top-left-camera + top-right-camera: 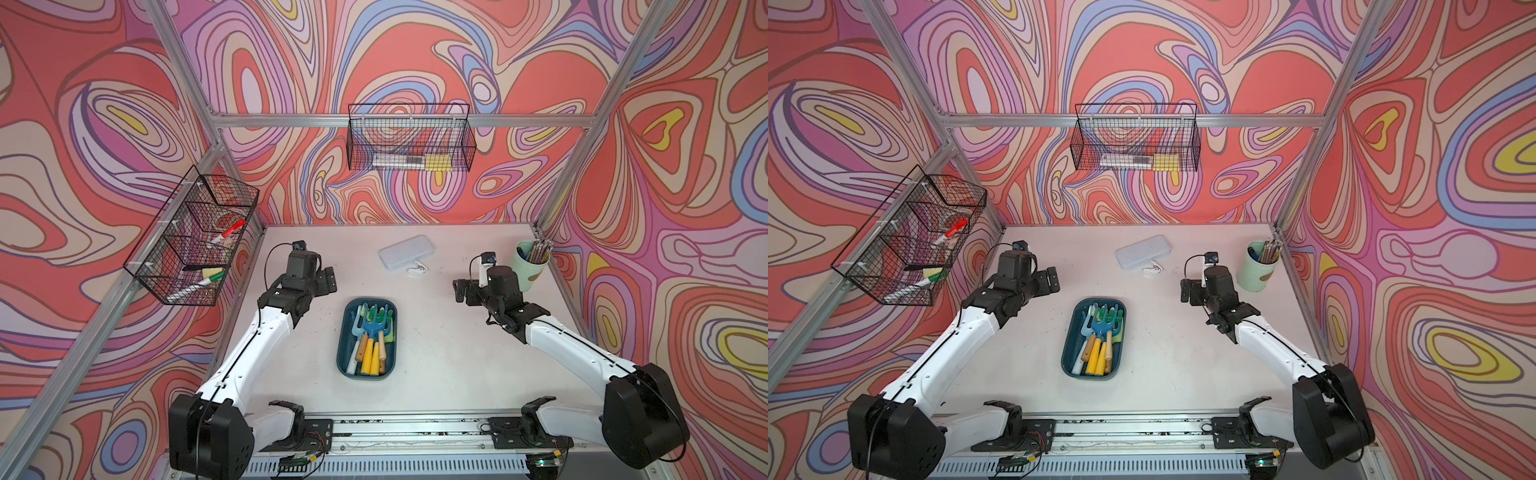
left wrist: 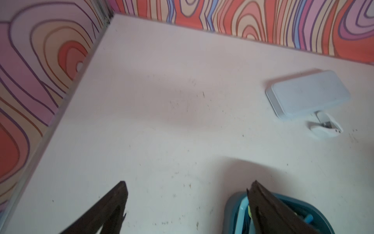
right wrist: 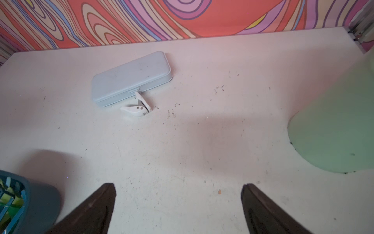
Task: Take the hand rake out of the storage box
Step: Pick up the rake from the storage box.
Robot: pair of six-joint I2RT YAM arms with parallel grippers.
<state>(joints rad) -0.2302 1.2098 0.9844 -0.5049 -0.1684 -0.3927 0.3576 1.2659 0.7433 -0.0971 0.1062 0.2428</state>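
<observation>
Jaws on both arms stand apart, empty; you've bare tabletop (image 1: 436,340) flanking the storage box (image 1: 341,349) rim

From table (image 1: 436,353) centre you've got: case (image 1: 408,252) at 12 o'clock, lying flat, lid shut. White clip (image 1: 417,271) just beside it, at its 6. Cup (image 1: 530,272) at 2 o'clock, upright, pencils (image 1: 539,251) inside. Left basket (image 1: 193,237) hangs at 10 o'clock with markers (image 1: 227,232). Back basket (image 1: 411,139) hangs at 12 o'clock.
</observation>
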